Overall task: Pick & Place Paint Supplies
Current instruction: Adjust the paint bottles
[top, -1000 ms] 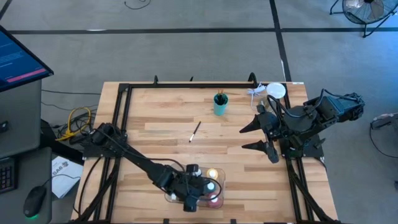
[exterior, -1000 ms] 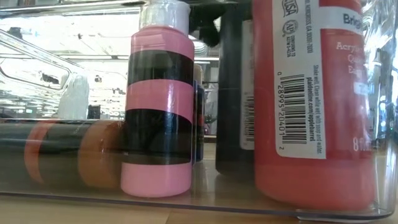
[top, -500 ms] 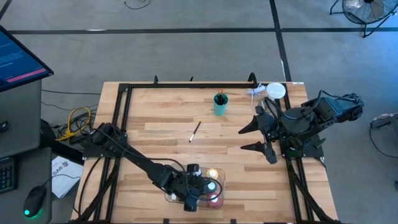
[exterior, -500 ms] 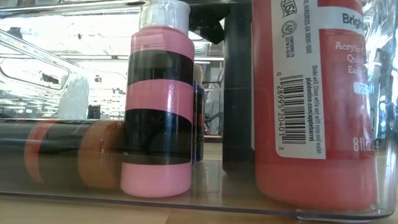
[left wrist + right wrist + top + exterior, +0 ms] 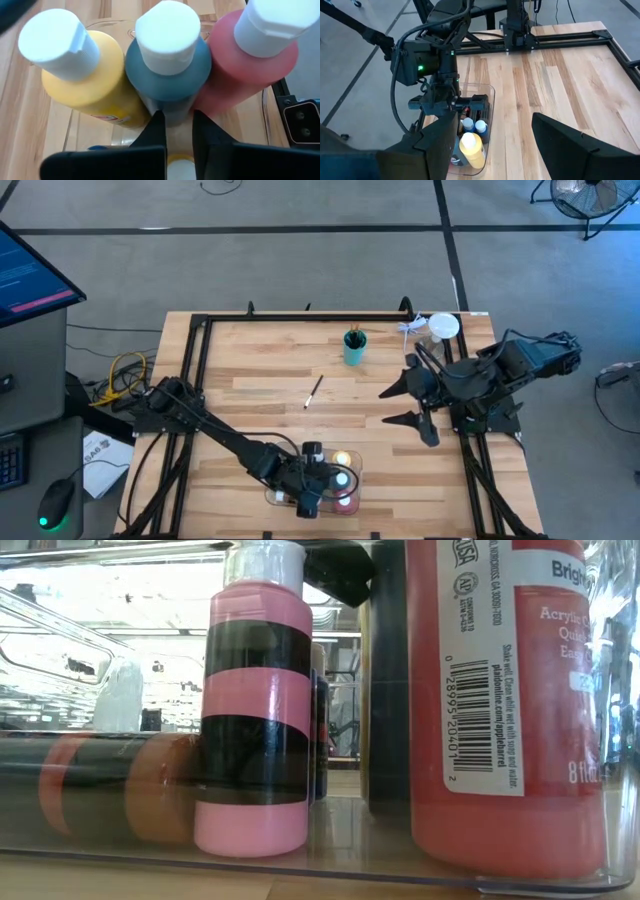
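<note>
At the table's near edge stands a clear tray [image 5: 275, 498] holding paint bottles. The left wrist view shows a yellow bottle [image 5: 82, 80], a blue-grey one [image 5: 167, 65] and a red one [image 5: 250, 60], all upright with white caps. The low view shows a pink, black-banded bottle [image 5: 255, 710] and a big red bottle [image 5: 510, 700]. My left gripper [image 5: 177, 120] is above the tray, shut, its tips near the blue-grey bottle's top. One brush [image 5: 313, 392] lies mid-table. My right gripper [image 5: 398, 404] hangs open at the right, holding nothing. My left gripper slants down from the table's left toward the tray. Its fingertips [image 5: 160, 120] stand beside the upper part of the blue-grey bottle [image 5: 172, 112], and I cannot tell whether they touch it. Nothing shows between the fingers.
A teal cup [image 5: 354, 347] with brushes stands toward the far edge. A white round thing [image 5: 443, 327] sits at the far right corner. Black frame rails [image 5: 300, 317] run along the far and side edges. Bare wood lies between the cup and the tray.
In the low view, the dark finger of my left gripper behind the bottles has slid a little toward the big red bottle. The dark bottle behind the big red one has shifted a little to the right; the other bottles have stayed where they were.
</note>
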You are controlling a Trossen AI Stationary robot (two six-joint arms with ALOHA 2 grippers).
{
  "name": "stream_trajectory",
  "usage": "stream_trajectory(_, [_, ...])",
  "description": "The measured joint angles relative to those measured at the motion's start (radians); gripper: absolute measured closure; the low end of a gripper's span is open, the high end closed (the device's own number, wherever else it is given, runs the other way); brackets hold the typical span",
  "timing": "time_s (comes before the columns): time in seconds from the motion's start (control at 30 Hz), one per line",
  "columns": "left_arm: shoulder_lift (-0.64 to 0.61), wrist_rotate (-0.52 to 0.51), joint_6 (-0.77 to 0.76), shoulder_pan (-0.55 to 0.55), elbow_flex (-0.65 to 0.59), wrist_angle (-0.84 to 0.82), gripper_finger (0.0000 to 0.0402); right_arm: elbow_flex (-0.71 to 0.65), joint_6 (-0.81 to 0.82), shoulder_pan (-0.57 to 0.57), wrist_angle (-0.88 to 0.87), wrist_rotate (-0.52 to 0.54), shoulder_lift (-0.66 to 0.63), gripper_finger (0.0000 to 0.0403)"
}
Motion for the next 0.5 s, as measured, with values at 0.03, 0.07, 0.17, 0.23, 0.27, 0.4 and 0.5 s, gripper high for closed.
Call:
stream_trajectory(0.03, [0.000, 0.002, 0.002, 0.000, 0.000, 0.000, 0.0398, 0.000, 0.000, 0.000, 0.000, 0.000, -0.001, 0.0154])
stream_trajectory(0.07, [0.000, 0.007, 0.005, 0.000, 0.000, 0.000, 0.0399, 0.000, 0.000, 0.000, 0.000, 0.000, -0.002, 0.0154])
stream_trajectory(0.17, [0.000, 0.009, 0.007, 0.001, 0.000, 0.002, 0.0398, 0.000, 0.000, 0.000, 0.000, 0.000, -0.001, 0.0154])
stream_trajectory(0.23, [0.000, 0.009, 0.007, 0.004, 0.000, 0.002, 0.0397, 0.000, 0.000, 0.000, 0.000, 0.000, -0.001, 0.0154])
stream_trajectory(0.27, [0.000, 0.009, 0.007, 0.004, 0.000, 0.002, 0.0396, 0.000, 0.000, 0.000, 0.000, 0.000, -0.001, 0.0154])
stream_trajectory(0.4, [0.000, 0.009, 0.024, 0.007, 0.000, 0.009, 0.0399, 0.000, 0.005, 0.000, 0.000, 0.000, 0.000, 0.0154])
stream_trajectory(0.5, [0.000, 0.025, 0.025, 0.014, 0.001, 0.010, 0.0399, 0.000, 0.006, 0.000, 0.000, 0.000, 0.000, 0.0154])
